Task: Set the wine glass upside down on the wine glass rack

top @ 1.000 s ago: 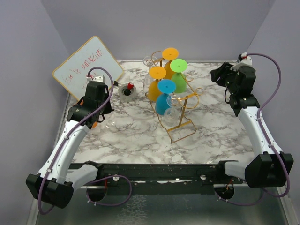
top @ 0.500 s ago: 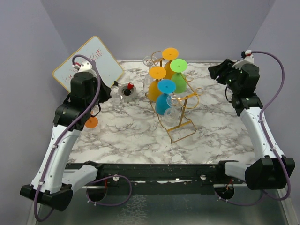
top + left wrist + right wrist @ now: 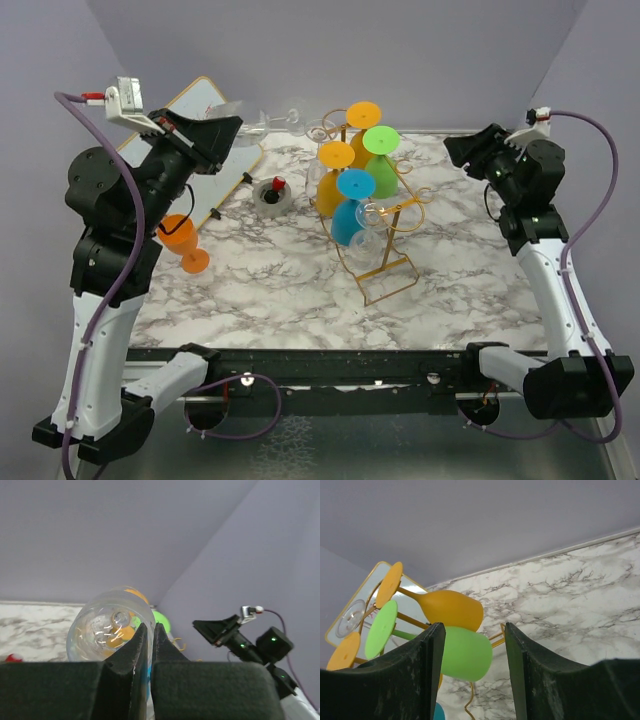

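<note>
My left gripper (image 3: 228,128) is raised high above the table's back left. It is shut on the rim of a clear wine glass (image 3: 264,121), which lies roughly level and points toward the rack. In the left wrist view the fingers (image 3: 141,642) pinch the wall of the glass bowl (image 3: 105,625). The gold wire rack (image 3: 385,278) stands mid-table with orange, green and blue glasses hanging upside down and clear ones at the back left and front right. My right gripper (image 3: 466,150) is open and empty at the back right. In the right wrist view its gripper (image 3: 473,628) faces the green glass (image 3: 465,652) and the rack wire (image 3: 496,641).
An orange wine glass (image 3: 182,240) stands upright on the marble table (image 3: 280,290) at the left. A whiteboard (image 3: 232,165) leans at the back left. A grey tape roll with a red-topped item (image 3: 274,195) sits near it. Purple walls close in the sides and back.
My left arm has risen and swung up from the table near the whiteboard, lifting the clear glass and tipping it level. The orange glass now shows. The right arm shifted slightly.
</note>
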Controlling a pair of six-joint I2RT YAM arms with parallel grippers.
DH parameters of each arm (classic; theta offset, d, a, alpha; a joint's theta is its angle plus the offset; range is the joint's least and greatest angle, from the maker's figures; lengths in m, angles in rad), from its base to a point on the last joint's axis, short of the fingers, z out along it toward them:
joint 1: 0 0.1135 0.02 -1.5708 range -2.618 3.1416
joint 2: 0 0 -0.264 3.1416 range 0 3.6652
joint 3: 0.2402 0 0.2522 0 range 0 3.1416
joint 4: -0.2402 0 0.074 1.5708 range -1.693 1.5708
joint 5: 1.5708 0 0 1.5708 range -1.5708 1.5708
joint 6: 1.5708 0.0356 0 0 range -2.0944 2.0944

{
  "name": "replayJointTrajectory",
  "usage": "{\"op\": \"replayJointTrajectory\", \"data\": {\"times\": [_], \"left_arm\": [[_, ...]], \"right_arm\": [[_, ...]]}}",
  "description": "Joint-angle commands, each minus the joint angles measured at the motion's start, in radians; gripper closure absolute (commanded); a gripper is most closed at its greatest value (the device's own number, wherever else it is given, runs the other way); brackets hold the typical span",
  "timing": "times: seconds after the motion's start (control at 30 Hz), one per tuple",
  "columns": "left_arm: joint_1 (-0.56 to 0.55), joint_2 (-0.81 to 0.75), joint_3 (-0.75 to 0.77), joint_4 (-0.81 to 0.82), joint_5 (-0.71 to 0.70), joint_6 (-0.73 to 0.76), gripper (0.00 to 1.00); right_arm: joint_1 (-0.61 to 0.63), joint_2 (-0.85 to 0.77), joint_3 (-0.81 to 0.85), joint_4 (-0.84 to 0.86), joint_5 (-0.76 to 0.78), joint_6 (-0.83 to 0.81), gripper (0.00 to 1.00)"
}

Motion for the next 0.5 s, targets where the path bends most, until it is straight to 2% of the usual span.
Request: {"op": "replayJointTrajectory", "data": {"times": [0.0, 0.13, 0.23, 0.4, 0.47], "left_arm": [[0.002, 0.06, 0.006, 0.324, 0.254, -0.16, 1.0], [0.002, 0.121, -0.034, 0.571, 0.333, -0.328, 1.0], [-0.032, 0.188, -0.041, 0.699, 0.317, -0.43, 1.0], [-0.217, 0.288, 0.016, 0.715, 0.124, -0.286, 1.0], [-0.284, 0.339, 0.05, 0.735, 0.094, -0.25, 1.0]], "right_arm": [[-0.005, -0.044, 0.0, 0.029, -0.014, 0.036, 0.44], [-0.005, -0.084, -0.03, 0.068, 0.006, 0.084, 0.44], [-0.005, -0.115, -0.052, 0.094, -0.004, 0.127, 0.44], [-0.006, -0.183, -0.113, 0.16, -0.019, 0.234, 0.44], [-0.005, -0.217, -0.149, 0.207, -0.027, 0.281, 0.43]]}}
